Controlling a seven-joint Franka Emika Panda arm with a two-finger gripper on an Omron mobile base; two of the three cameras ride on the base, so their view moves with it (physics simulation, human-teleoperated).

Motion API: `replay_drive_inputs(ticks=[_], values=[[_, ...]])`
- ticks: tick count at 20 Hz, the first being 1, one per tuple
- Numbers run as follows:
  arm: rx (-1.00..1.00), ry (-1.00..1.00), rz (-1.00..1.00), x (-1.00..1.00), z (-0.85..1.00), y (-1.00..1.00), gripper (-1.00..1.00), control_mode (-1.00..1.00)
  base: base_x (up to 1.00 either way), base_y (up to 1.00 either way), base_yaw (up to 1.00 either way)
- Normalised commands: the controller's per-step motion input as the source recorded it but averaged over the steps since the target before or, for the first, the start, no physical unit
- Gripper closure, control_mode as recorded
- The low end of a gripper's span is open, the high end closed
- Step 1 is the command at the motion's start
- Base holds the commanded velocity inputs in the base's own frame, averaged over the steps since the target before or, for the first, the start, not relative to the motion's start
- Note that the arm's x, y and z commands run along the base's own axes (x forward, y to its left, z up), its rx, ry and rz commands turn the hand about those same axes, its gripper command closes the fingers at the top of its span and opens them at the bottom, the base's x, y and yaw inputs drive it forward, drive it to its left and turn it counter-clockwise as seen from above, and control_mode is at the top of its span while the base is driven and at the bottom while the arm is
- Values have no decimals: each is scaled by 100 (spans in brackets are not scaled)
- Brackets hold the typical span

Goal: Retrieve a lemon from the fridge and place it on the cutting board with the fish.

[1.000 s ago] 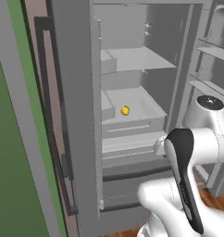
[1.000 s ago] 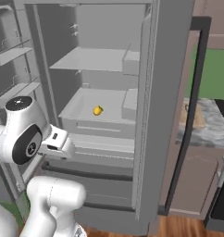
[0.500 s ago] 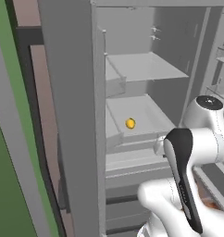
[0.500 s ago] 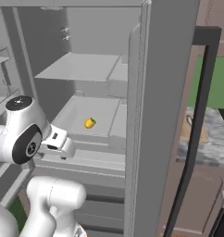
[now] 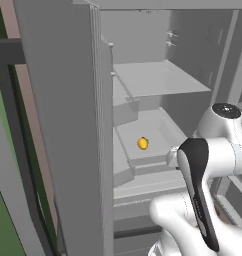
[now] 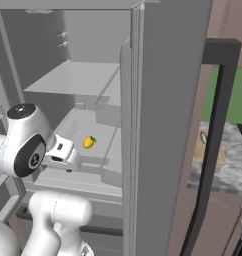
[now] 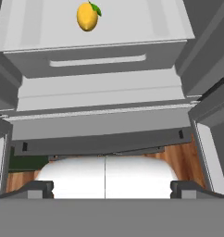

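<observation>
Lemon (image 5: 142,143) sits alone on pale lower shelf (image 6: 73,125) inside fridge (image 5: 68,125), near shelf's middle, back from front edge, clear of walls. One lemon counted, nothing else on shelves. I see fridge doors swung wide, which I judge leaves reach path free. Gripper (image 7: 105,189) fingers spread fully, holding nothing, well short of lemon and below shelf level. I judge approach step only begun; cutting board unconfirmed from here.

My arm is folded, elbow raised, wrist bent to point the gripper down. My gripper (image 7: 105,189) is spread to its widest, both dark fingers (image 7: 37,187) set far apart and holding nothing between them.
</observation>
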Motion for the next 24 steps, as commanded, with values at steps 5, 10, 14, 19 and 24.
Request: replay_drive_inputs(ticks=[5,10,14,19,24], values=[[0,0,0,0,0,0,-100,100,63,0,0],[0,0,0,2,0,0,-100,-100,26,0,0],[3,-11,3,17,-1,0,-100,-100,0,0,0],[5,-20,4,45,-3,0,-100,-100,0,0,0],[0,-2,0,50,0,13,-100,-100,0,0,0]])
